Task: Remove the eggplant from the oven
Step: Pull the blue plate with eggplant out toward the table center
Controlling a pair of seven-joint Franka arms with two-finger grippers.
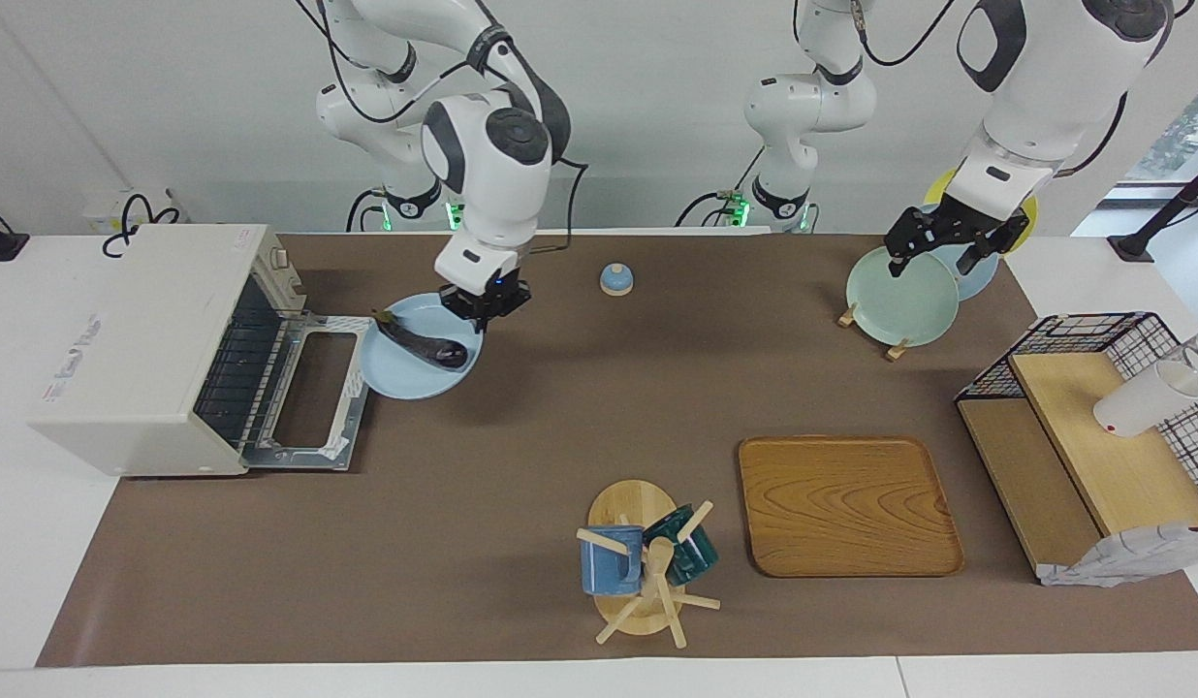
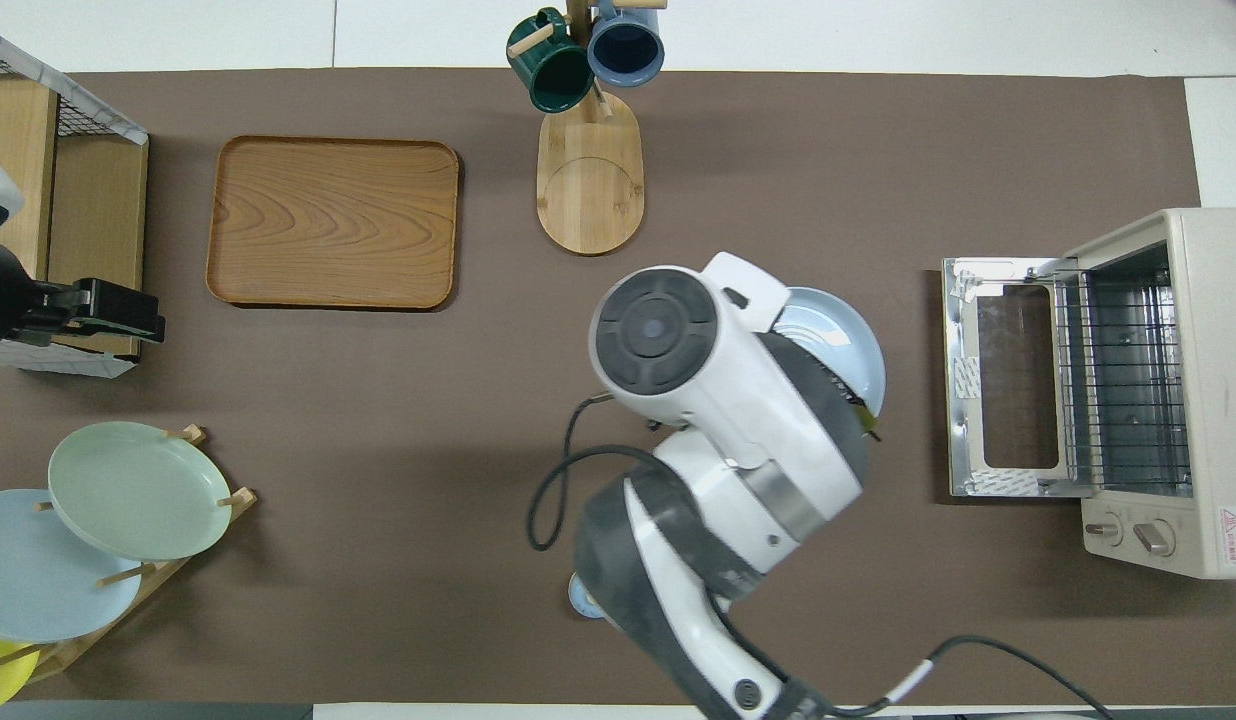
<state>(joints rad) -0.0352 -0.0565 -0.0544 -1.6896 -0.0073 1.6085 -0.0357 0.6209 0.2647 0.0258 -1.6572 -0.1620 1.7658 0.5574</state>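
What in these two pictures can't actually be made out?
- Overhead view: the right arm covers most of the blue plate and nearly all of the eggplant; the right gripper is hidden too.
- Overhead view: the left gripper is cut off at the edge.
- Facing view: whether the plate rests on the mat or is raised.

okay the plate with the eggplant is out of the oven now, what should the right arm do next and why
Probably lower the light blue plate onto the mat. The right gripper is shut on the plate's rim, the eggplant lies loose across it, and the plate has cleared the oven and its open door. The left gripper waits open by the wooden shelf.
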